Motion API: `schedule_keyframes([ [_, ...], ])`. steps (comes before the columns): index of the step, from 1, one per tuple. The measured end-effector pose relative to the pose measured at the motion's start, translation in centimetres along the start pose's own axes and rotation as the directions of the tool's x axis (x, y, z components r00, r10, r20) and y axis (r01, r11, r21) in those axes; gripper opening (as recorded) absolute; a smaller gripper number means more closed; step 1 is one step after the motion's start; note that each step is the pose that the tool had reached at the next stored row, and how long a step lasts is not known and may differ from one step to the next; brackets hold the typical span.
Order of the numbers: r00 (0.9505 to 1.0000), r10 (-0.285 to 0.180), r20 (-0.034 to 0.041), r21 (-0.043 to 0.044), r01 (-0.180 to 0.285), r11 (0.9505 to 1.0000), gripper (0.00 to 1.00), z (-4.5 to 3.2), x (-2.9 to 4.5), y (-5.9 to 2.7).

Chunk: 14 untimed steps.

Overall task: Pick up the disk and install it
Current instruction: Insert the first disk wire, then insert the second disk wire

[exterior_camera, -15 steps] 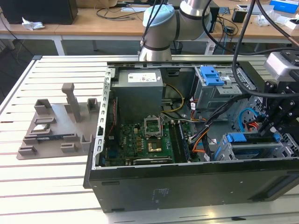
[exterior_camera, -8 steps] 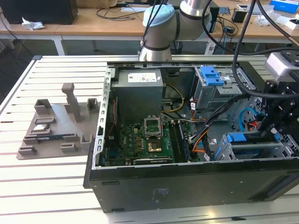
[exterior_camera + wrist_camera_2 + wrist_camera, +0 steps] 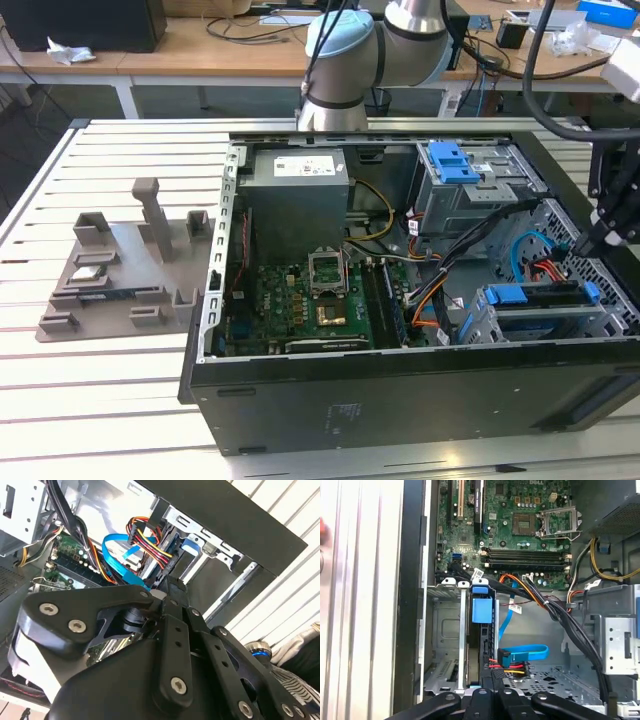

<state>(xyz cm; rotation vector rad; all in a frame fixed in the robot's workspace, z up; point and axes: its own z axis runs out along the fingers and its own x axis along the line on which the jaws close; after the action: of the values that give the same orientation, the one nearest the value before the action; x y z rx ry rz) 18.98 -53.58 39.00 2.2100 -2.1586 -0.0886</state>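
The gripper (image 3: 585,245) is held over the open computer case (image 3: 400,390) on the bench (image 3: 110,400); its grip cannot be told. The disk (image 3: 481,611), blue-railed, is seated in the drive cage (image 3: 442,645), just beneath. Beyond it, a white sticker (image 3: 307,168) is seen on the power supply, unreadable.

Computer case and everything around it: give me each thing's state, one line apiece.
Computer case: lying on its side, side panel off, inside exposed.
Disk: on edge in the drive cage slot, cables at its end.
Claw: above the drive cage, next to the disk.
Grey fixture: flat on the table, beside the case.
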Motion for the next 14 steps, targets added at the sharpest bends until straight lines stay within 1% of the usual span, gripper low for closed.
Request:
schedule_keyframes([
  [5, 1.0000, 0.000, 0.0002, 0.0001, 0.000, 1.0000, 0.11, -0.07, 0.00, 0.00],
  [6, 1.0000, 0.000, 0.0003, 0.0000, 0.000, 1.0000, 0.24, -0.07, 0.00, 0.01],
  [8, 1.0000, 0.000, 0.0001, 0.0001, 0.000, 1.0000, 0.36, -0.08, -0.01, 0.07],
  [9, 1.0000, 0.000, 0.0001, 0.0001, 0.000, 1.0000, 0.36, 0.02, -0.13, 0.49],
  [10, 1.0000, 0.000, 0.0003, 0.0001, 0.000, 1.0000, 0.36, 0.18, -0.40, 0.76],
  [12, 1.0000, 0.000, 0.0003, 0.0001, 0.000, 1.0000, 0.36, 0.45, -0.74, 0.97],
  [13, 1.0000, 0.000, 0.0002, 0.0001, 0.000, 1.0000, 0.36, 0.93, -1.04, 1.10],
  [14, 1.0000, 0.000, 0.0005, 0.0000, 0.000, 1.0000, 0.36, 1.21, -1.05, 1.15],
])
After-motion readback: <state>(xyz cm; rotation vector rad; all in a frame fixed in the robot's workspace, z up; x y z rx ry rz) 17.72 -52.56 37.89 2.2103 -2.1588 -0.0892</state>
